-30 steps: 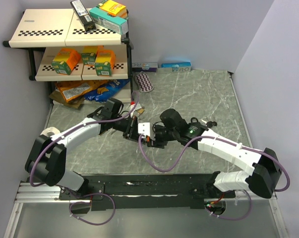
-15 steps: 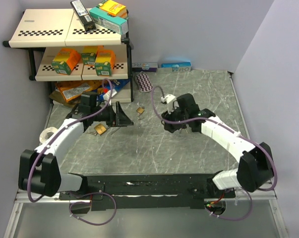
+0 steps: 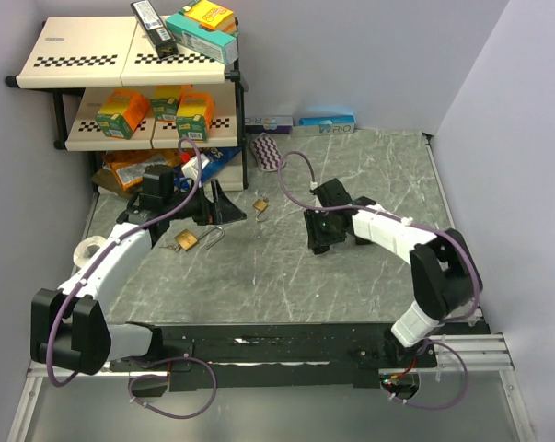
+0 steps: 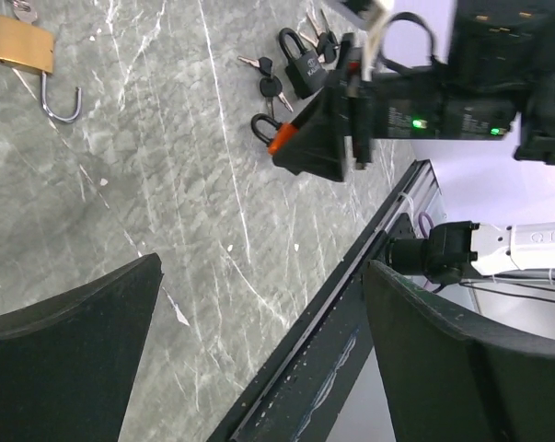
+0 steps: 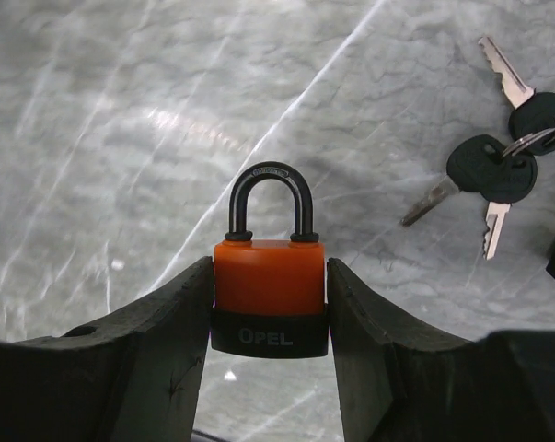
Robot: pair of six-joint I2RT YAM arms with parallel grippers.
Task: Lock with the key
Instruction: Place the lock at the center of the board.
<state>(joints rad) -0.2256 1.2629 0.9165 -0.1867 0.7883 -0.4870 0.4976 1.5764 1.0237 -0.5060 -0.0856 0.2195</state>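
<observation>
Revealing what overhead hides, wrist view shows right pincer clamped on orange padlock; left pincer gapes.

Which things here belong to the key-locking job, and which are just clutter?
Job: orange OPEL padlock, gripped by right tool; black-headed keys; brass padlock, shackle open.
Clutter: shelf, orange boxes, snack bags, tape roll.

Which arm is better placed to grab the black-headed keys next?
Left, probably: the left pincer stands open and empty, while the right pincer grips the orange-and-black padlock beside the black-headed metal keys.
</observation>
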